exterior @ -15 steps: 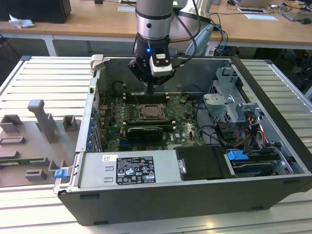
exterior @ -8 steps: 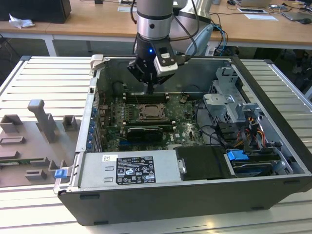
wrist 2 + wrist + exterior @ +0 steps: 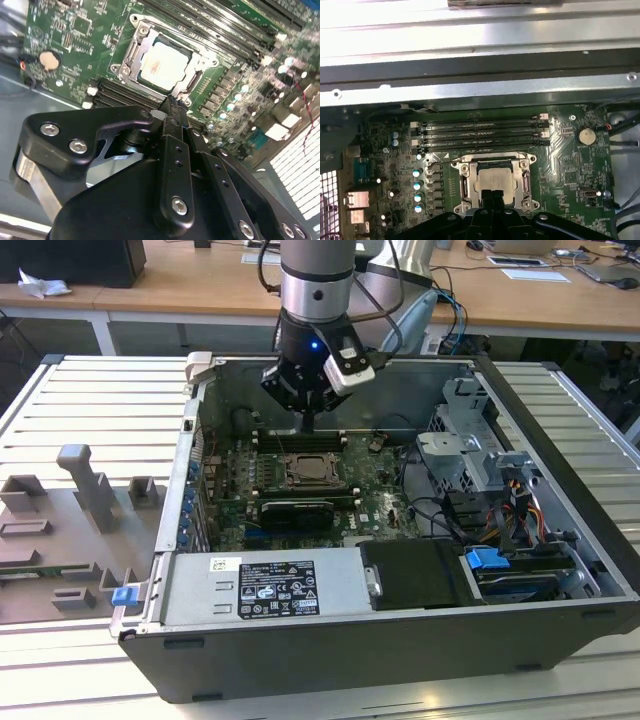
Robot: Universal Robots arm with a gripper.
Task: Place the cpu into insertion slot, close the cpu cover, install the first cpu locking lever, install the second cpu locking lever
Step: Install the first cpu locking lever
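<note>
End effector, black and two-fingered (image 3: 308, 425), hung low inside the open dark-grey metal computer case (image 3: 330, 665), its tips pressed together and carrying nothing. In the second wrist view those tips sat just above the near edge of the square dark insertion slot with its silvery rim (image 3: 127, 67). The small, pale silver-grey square cpu (image 3: 165, 65) lay flat in that slot, and the thin silvery cpu cover frame (image 3: 492, 162) looked folded down around it. Whether either locking lever was latched, I could not tell. By my reading, lever work called for closed tips landing on the lever's end, never on the chip's face, and staying clear of the long black memory slots (image 3: 480, 132). The case held the green motherboard (image 3: 370, 490).
</note>
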